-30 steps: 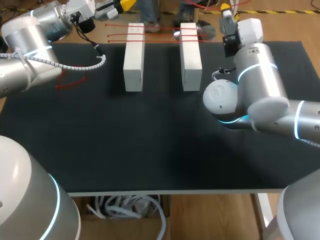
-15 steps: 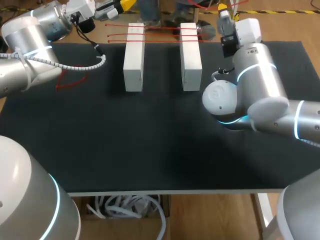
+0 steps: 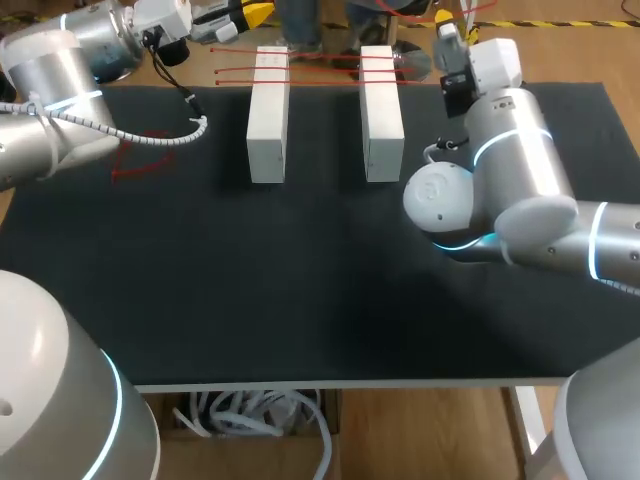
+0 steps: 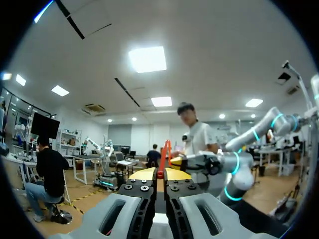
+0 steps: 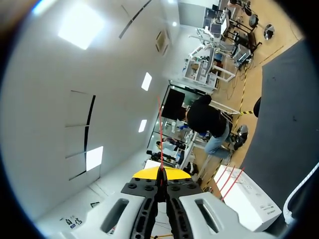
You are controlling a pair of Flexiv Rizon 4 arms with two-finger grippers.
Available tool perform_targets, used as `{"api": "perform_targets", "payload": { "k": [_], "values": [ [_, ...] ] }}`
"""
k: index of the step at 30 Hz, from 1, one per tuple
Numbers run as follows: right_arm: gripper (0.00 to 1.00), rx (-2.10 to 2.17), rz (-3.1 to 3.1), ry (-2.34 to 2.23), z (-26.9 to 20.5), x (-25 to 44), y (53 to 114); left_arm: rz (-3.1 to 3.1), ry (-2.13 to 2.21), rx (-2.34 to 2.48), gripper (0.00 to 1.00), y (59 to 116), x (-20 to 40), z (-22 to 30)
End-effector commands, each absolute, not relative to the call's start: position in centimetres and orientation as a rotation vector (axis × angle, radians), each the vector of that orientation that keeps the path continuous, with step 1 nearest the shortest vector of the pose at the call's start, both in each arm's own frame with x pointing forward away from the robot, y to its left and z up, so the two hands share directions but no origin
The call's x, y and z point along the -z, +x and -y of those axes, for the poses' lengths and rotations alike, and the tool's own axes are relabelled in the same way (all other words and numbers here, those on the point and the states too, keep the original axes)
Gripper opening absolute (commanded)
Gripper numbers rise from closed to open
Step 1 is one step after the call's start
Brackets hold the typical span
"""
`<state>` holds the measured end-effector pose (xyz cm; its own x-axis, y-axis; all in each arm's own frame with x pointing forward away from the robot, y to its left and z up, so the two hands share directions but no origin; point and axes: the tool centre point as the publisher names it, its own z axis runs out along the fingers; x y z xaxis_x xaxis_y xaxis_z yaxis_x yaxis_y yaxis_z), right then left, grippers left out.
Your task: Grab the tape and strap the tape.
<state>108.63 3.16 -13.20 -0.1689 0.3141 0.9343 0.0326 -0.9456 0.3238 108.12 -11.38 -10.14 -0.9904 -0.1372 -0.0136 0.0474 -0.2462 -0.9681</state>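
Observation:
Two white blocks stand side by side at the far end of the black table. Thin red tapes stretch across their far ends. My left gripper hovers beyond the far left of the blocks. In the left wrist view it is shut on a red tape that rises between its yellow tips. My right gripper is above the far edge, right of the blocks. It is shut on a thin red tape running straight out from its tips. The blocks lie below it.
A loose tangle of red tape lies on the black mat at the left, under my left arm's cable. My right arm's elbow hangs over the mat just right of the right block.
My left arm has shifted slightly, its cable swinging with it. The right gripper has edged a little to the left. Both stay shut on tape.

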Motion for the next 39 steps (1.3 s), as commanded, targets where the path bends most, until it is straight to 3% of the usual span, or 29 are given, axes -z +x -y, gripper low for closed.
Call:
{"api": "perform_targets", "payload": {
  "k": [1, 28, 39],
  "values": [
    [0.0, -2.216, -0.414, 1.899, -3.1, 12.9, 108.3, -2.11, 0.091, 2.017, 0.0, 108.3, 8.7, 11.0],
    [0.0, -2.173, -0.503, 1.869, -2.8, 13.2, 107.2, -2.601, 0.37, 1.077, 0.0, 108.3, 7.4, 10.7],
    [0.0, -2.162, -0.519, 1.87, -2.9, 13.4, 106.9, -2.767, 0.417, 0.944, 0.0, 107.8, 7.6, 10.6]
  ]
}}
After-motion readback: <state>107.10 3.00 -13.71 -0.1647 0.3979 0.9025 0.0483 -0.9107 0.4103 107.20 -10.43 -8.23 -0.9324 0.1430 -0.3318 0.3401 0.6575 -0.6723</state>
